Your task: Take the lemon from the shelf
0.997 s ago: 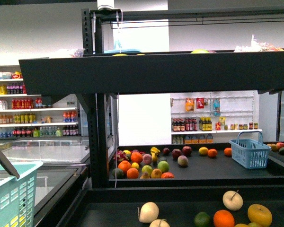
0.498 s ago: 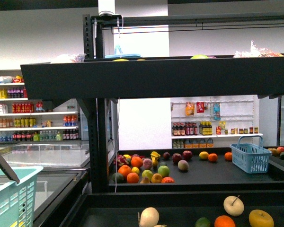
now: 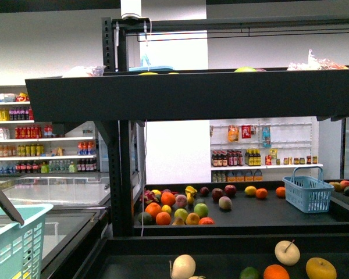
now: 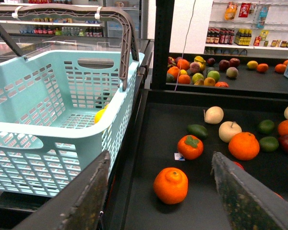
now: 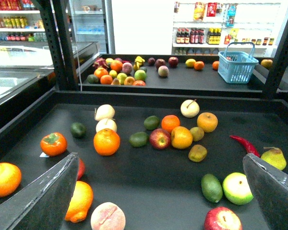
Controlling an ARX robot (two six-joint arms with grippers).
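Observation:
The black tiered shelf (image 3: 163,96) fills the front view; neither gripper shows there. In the right wrist view my right gripper (image 5: 159,155) is open and empty above the shelf's lower tray (image 5: 149,184). A yellow-orange lemon-shaped fruit (image 5: 79,201) lies beside one of its fingers (image 5: 43,201). A small yellow fruit (image 3: 250,190) lies far back on the middle tray. In the left wrist view my left gripper (image 4: 161,153) is open and empty over the tray's near left corner, with an orange (image 4: 171,185) between its fingers.
A teal basket (image 4: 62,105) stands left of the tray with a yellow fruit (image 4: 100,115) inside. A blue basket (image 3: 307,189) sits on the middle tray. Oranges, apples, limes, a peach (image 5: 108,216) and a red chili (image 5: 242,143) are scattered on the lower tray.
The whole scene sits slightly lower in the front view than one second ago. Nothing differs from half a second ago.

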